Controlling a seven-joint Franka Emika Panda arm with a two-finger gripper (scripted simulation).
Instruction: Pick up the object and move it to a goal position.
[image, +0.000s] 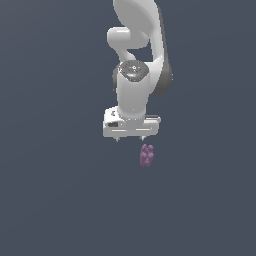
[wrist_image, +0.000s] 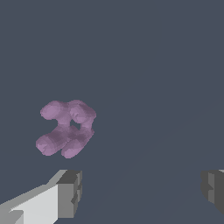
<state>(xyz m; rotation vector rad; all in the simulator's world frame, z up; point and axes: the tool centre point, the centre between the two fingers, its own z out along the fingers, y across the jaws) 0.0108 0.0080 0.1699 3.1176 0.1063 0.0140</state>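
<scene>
Object (image: 147, 155): small purple cluster of rounded blobs, lying on the flat grey surface (image: 55, 200), just below the gripper's edge toward the exterior view's right; in the wrist view it (wrist_image: 66, 128) sits apart from the fingers, outside the gap. Gripper (image: 130, 138): white, pointing down, released, fingers (wrist_image: 69, 194) spread wide, nothing held. Arm (image: 137, 60): white, rising above
</scene>
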